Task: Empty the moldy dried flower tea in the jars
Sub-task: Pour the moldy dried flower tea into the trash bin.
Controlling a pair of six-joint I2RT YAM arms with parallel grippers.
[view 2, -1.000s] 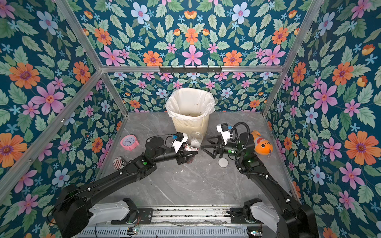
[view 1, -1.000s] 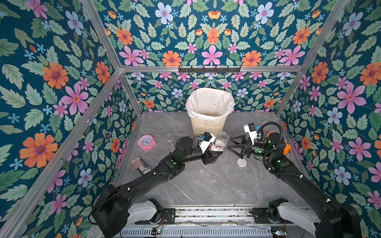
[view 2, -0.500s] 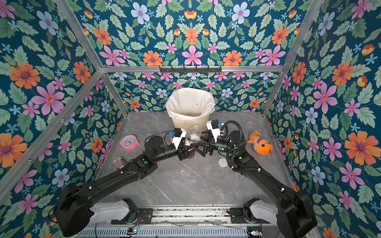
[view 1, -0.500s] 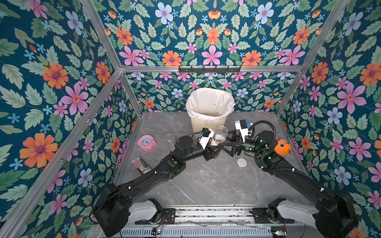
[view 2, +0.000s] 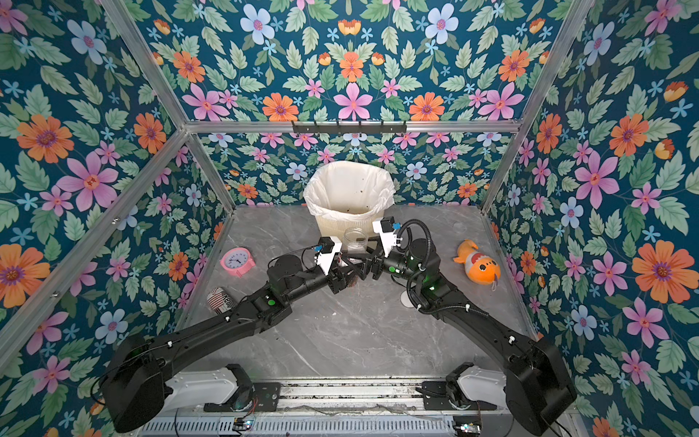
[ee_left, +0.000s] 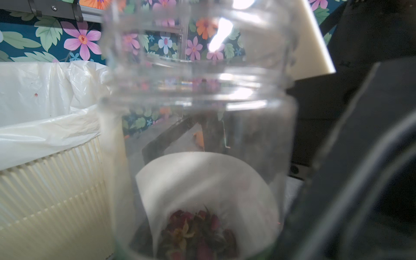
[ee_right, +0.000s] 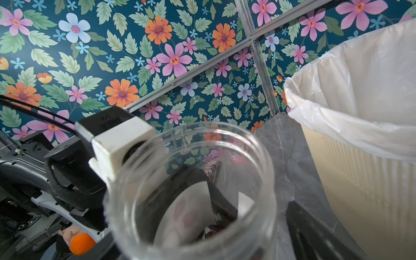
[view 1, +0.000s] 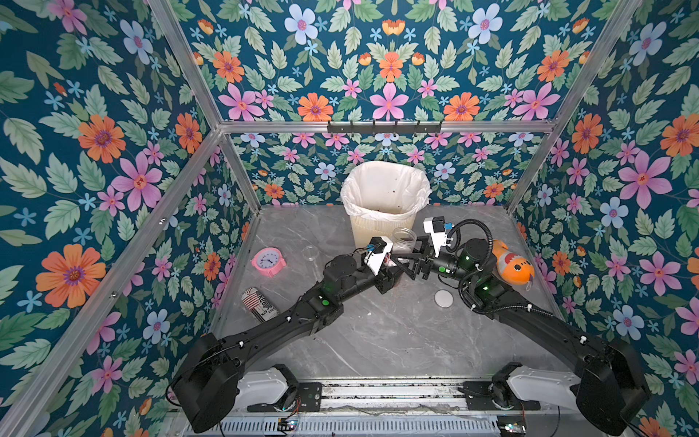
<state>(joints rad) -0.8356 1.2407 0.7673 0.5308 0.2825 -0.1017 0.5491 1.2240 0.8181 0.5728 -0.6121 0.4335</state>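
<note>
My left gripper point(view 1: 390, 273) is shut on a lidless clear jar point(view 1: 394, 269) held upright well above the table in both top views point(view 2: 351, 275). In the left wrist view dried flower tea point(ee_left: 198, 231) lies low in this jar in front of a white label. My right gripper point(view 1: 401, 266) is open around the same jar point(ee_right: 191, 132). A small gap shows between the jar's wall and one of its fingers point(ee_right: 315, 229).
A cream ribbed bin point(view 1: 372, 230) with a white liner stands at the back middle. A white lid point(view 1: 443, 298) lies by the right arm and a translucent lid point(view 1: 311, 252) lies left of the grippers. At the sides are a pink clock point(view 1: 268, 261), a striped can point(view 1: 259, 302) and an orange toy point(view 1: 514, 265).
My right gripper has moved left, away from above the white lid, to the jar in my left gripper, and its jaws have narrowed a little. The left gripper has kept its hold.
</note>
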